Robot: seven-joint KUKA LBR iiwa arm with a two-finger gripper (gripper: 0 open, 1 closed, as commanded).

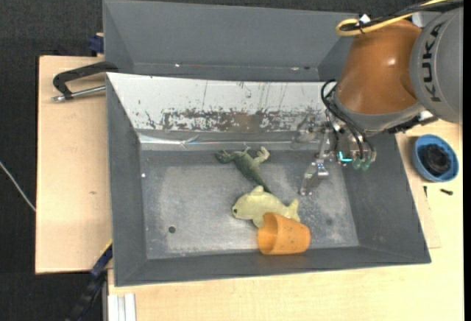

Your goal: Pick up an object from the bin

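My gripper [316, 171] hangs low over the right part of the bin floor, near the back wall. A pale yellow soft toy shaped like a fish [260, 206] lies just to its front left, apart from it. An orange cup [283, 235] lies on its side against the toy's front edge, near the bin's front wall. A dark green toy lizard [246, 160] sprawls on the floor to the gripper's left, by the back wall. Nothing shows in the gripper.
The three loose things run from the back to the front of the bin floor's middle. Bare floor spreads across the left half, with one small dark spot near the front left. The arm's orange cover overhangs the bin's right rear corner.
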